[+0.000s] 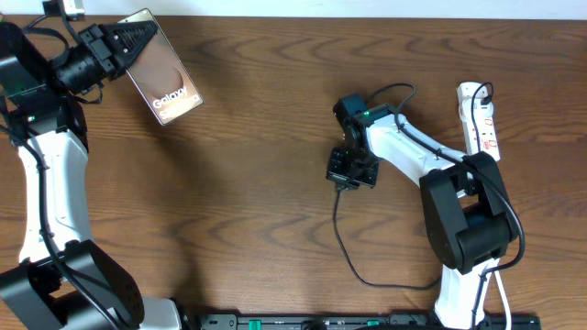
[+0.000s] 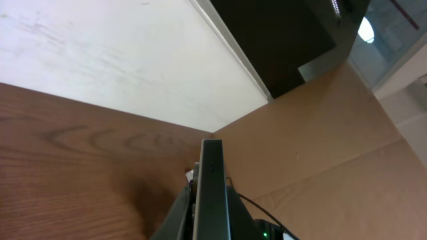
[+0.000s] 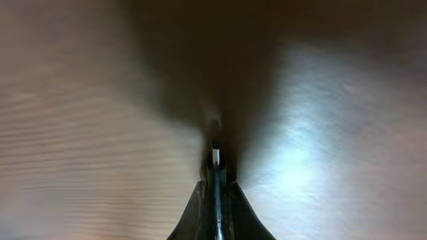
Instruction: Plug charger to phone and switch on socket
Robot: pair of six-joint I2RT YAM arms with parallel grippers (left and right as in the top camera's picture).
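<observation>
Step in hand, as judged: plug and port are to be brought together; the switch on the socket (image 1: 484,124) is not yet addressed. All positions are logged against the socket, which lies on the counter (image 1: 257,202) near its right edge. The phone (image 1: 165,69) is found well apart from the socket, far to its left, and is clamped at one short end by the left claw (image 1: 136,41). In the left wrist view it is seen edge-on with a finger closed against each face. It is lifted well off the counter. The right claw (image 1: 346,179) is placed between socket and phone, nearer the socket and a little closer to the robot. Its fingers are pinched shut on the charger (image 1: 343,234) just behind the plug tip (image 3: 215,156), which protrudes beyond the fingertips toward the wood. The cable is trailed from the claw toward the robot, then curved back to the socket's side of the counter. For a clean insertion, the phone's port end is to be turned toward the socket and held rigid. The plug is to be levelled, lined up with the port, and advanced slowly in a straight line. The port's location cannot be told from these views. Cable slack is to be watched, lest a snag pull the tip askew.
</observation>
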